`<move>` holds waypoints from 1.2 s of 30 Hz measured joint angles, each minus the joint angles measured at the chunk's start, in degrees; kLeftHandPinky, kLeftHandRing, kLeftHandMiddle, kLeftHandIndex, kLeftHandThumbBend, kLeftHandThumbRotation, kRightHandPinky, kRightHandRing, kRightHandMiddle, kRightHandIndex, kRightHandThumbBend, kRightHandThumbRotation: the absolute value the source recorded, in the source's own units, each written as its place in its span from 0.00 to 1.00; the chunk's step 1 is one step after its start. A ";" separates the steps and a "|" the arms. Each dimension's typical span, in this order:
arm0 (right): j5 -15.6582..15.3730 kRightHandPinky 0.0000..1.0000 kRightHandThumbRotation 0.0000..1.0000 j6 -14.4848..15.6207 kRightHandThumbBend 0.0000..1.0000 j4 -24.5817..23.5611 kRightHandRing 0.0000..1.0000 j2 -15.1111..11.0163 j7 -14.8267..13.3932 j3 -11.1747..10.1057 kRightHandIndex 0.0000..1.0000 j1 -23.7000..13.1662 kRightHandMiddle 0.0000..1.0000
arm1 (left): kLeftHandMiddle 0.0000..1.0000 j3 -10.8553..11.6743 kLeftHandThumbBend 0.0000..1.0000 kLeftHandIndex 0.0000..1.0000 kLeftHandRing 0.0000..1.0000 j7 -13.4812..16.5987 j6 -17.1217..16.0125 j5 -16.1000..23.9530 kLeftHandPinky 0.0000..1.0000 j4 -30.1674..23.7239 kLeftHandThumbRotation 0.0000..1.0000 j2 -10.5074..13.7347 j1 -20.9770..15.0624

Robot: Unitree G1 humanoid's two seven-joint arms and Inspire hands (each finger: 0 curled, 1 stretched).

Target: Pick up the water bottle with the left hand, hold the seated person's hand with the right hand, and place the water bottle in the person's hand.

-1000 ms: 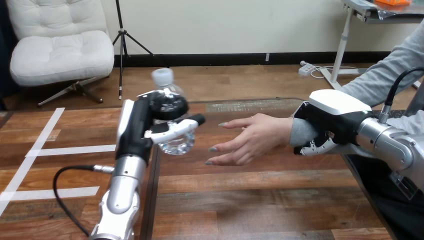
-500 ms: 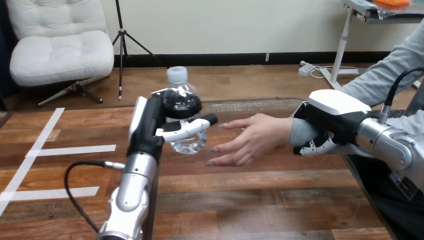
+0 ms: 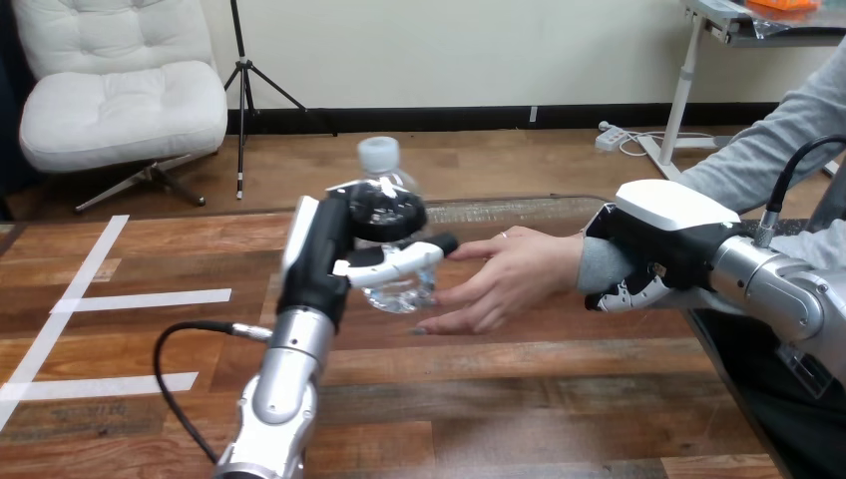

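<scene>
Left robot hand (image 3: 321, 249) of mine is closed round the water bottle (image 3: 397, 295), fingers over its shoulder and thumb across the front. It holds the bottle upright above the tabletop (image 3: 519, 399), a little toward 10 o'clock from the tabletop's middle.

Going down in size: my left forearm (image 3: 284, 374) rises from 6 o'clock and leans toward 1 o'clock, with the wrist turned so the palm faces 3 o'clock. My right robot hand (image 3: 663, 239) comes in from 3 o'clock and sits over the person's wrist (image 3: 597, 265), its fingers curled beneath it. The person's hand (image 3: 509, 274) lies open and points toward 9 o'clock. Its fingertips are just beside the bottle's lower body, and I cannot tell whether they touch.

The bottle is clear, thin plastic. I judge it fairly light, smooth enough to slip, and soft enough to dent if I squeeze hard. The stiffer band under the shoulder, where I have it, is the place to grip, since that leaves the lower body free for the person's palm. Its white cap (image 3: 380, 153) stands clear above my fingers.
</scene>
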 measured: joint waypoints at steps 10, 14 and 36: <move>0.00 0.26 0.00 0.01 0.46 -0.15 0.30 0.03 0.00 0.00 0.36 0.02 0.36 | 0.41 -1.10 0.72 0.41 0.39 -0.26 0.05 0.10 0.34 0.00 0.00 -1.30 0.00; 0.00 0.26 0.00 0.06 0.46 -0.24 0.30 0.04 0.00 0.00 0.35 0.04 0.36 | 0.41 -1.18 0.73 0.41 0.39 -0.27 0.05 0.11 0.34 0.00 0.00 -1.89 0.00; 0.00 0.25 0.00 0.34 0.47 -0.34 0.29 0.19 0.00 0.00 0.34 0.09 0.35 | 0.41 -2.98 0.73 0.41 0.39 -0.26 0.20 0.31 0.34 0.00 0.00 -3.09 -0.01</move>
